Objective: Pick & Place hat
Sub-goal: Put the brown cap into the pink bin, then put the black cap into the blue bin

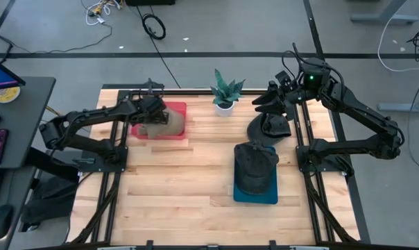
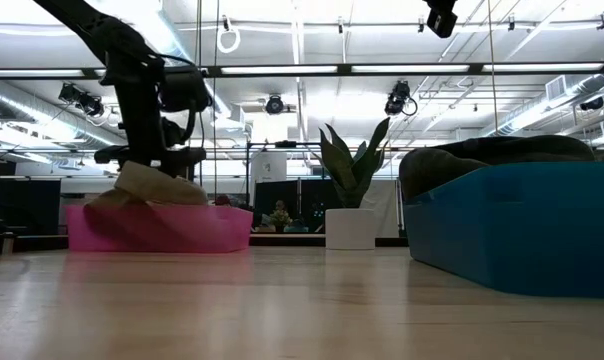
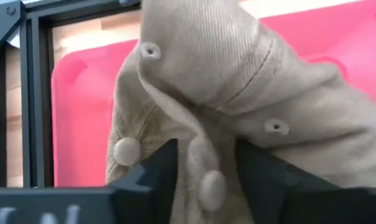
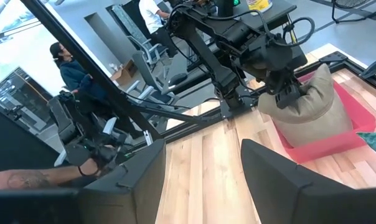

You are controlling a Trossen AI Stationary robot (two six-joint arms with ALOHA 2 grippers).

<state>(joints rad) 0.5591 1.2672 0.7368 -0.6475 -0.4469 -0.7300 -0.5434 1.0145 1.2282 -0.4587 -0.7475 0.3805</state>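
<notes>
Corduroy shows plainly where we look past the left arm's wrist: a crumpled tan corduroy hat (image 3: 238, 93) lies in the shallow pink plastic tray (image 1: 178, 111) at the far left of the pale wooden-plank table (image 1: 189, 173). The left pincer (image 3: 203, 171) sits right on the hat, its two dark fingers (image 3: 154, 174) standing apart with a fold of tan cloth between them; we cannot tell whether they press on it. From table height we see the hat heaped above the tray's rim with the left arm coming down onto it from above.

Across the table, the right pincer (image 4: 203, 171) hangs in the air near the far right edge, its fingers apart and holding nothing. Beneath and beside it, we see a dark hat (image 1: 268, 127) lying on the wood, and nearer the front a second dark hat (image 1: 256, 167) filling a blue rectangular bin (image 1: 254, 196).

Between the pink tray and the right arm, a small green plant in a white pot (image 1: 225, 94) stands at the table's far edge. Beyond the table, the right wrist camera catches a person in dark clothing (image 4: 73, 71) in the room behind.
</notes>
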